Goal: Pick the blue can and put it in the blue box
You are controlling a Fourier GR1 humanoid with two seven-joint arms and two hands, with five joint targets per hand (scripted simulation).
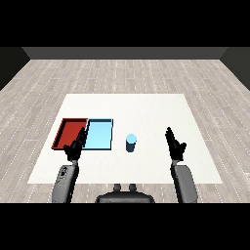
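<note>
A blue can (131, 143) stands upright on the white table, just right of the light blue tray (99, 135). My right hand (175, 145) hovers to the right of the can, well apart from it, fingers straight and holding nothing. My left hand (76, 147) is raised at the near edge of the two trays, overlapping the border between the red and blue ones, fingers relaxed and holding nothing.
A red tray (69, 132) lies directly left of the blue tray. The white table (146, 110) spreads wide behind and to the right of the can, on a wooden floor.
</note>
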